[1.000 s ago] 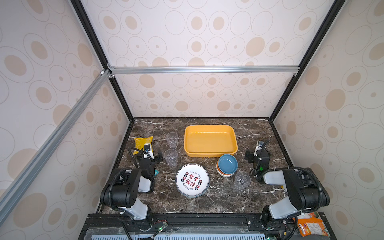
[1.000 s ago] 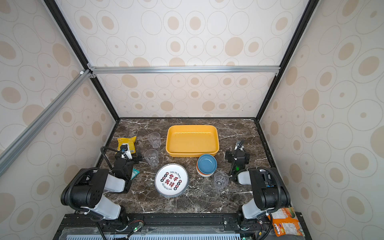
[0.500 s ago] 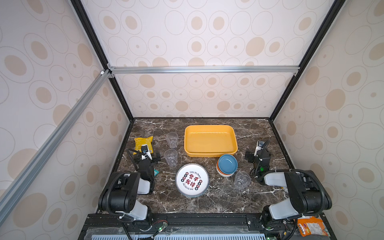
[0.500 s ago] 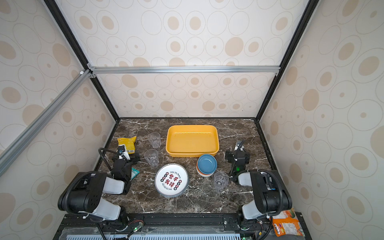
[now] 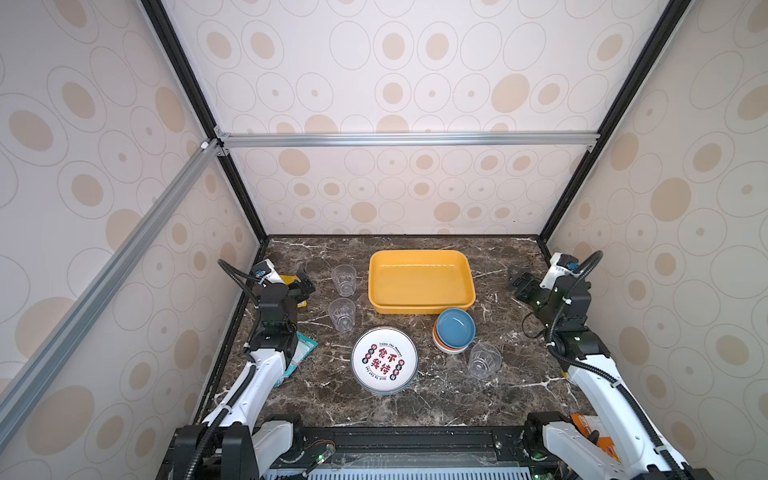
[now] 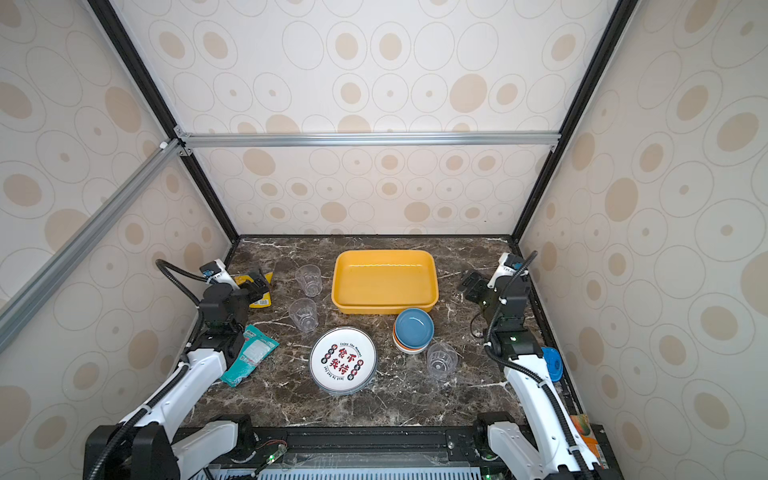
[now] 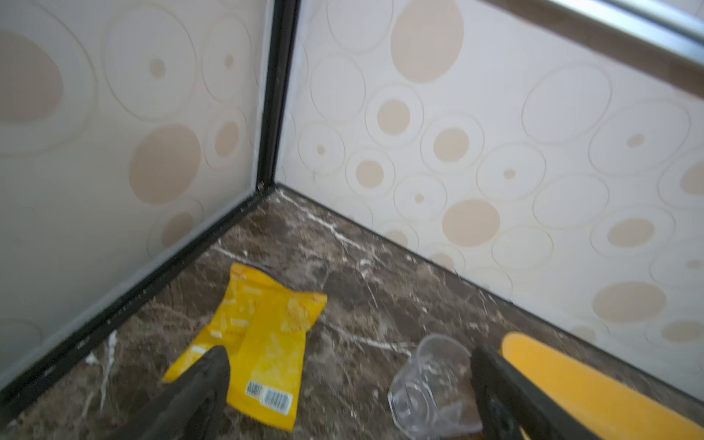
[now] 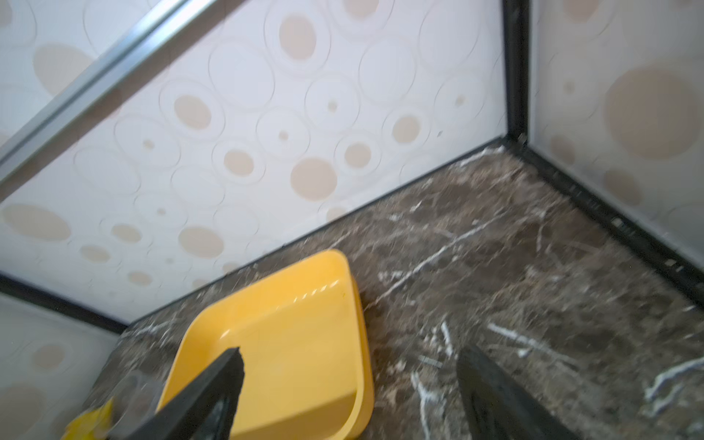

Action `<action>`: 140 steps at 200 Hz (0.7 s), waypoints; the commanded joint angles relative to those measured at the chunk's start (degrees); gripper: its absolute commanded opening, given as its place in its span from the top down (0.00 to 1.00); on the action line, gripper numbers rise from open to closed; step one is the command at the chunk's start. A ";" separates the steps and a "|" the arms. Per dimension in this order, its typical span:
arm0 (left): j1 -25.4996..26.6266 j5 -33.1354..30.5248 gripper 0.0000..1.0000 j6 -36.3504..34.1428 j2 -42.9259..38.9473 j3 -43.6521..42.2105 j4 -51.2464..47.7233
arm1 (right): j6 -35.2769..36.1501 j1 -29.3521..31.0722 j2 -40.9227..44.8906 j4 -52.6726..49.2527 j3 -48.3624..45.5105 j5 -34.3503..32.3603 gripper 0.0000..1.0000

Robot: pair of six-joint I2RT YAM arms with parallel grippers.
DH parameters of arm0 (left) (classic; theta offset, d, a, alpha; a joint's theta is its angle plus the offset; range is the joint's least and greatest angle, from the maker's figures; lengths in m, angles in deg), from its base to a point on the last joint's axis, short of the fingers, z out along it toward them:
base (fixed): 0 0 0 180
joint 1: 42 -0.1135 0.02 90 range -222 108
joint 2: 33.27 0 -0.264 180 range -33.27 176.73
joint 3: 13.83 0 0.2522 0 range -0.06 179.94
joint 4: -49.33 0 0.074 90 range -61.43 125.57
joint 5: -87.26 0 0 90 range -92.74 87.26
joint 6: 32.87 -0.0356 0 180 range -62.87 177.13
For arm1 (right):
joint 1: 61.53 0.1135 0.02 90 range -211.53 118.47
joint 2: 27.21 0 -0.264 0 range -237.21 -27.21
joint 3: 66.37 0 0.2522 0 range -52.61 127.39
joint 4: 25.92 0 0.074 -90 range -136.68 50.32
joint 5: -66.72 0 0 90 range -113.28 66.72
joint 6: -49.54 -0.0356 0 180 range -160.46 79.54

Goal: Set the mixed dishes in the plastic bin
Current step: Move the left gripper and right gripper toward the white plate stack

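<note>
Bin (image 5: 422, 308) sits rear centre; two cups (image 5: 343, 280) left of it; plate (image 5: 384, 360), bowl stack (image 5: 455, 330), third cup (image 5: 483, 360) in front.

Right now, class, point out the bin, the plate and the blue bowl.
bin (image 5: 419, 280): in a top view, on its bare floor.
plate (image 5: 384, 360): in a top view, on its printed centre.
blue bowl (image 5: 456, 328): in a top view, on its inside.

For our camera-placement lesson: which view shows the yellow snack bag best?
Left wrist: the yellow snack bag lies nearly whole, barcode visible. Both top views: the left arm hides part. Right wrist: a blurred yellow corner.
</note>
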 commanded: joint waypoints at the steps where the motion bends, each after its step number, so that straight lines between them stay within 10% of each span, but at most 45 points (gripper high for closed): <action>1: -0.29 9.57 0.02 3.65 -1.46 5.59 -21.70 | -6.60 0.11 -1.40 -14.66 3.56 12.14 0.12; 44: -0.39 20.32 0.19 0.11 -2.01 14.31 -47.21 | -6.38 2.20 -5.28 -32.03 9.95 27.28 0.39; 140: 4.73 36.07 0.47 11.45 -12.19 1.18 -47.73 | -6.81 27.28 -13.42 -41.23 16.35 20.81 0.53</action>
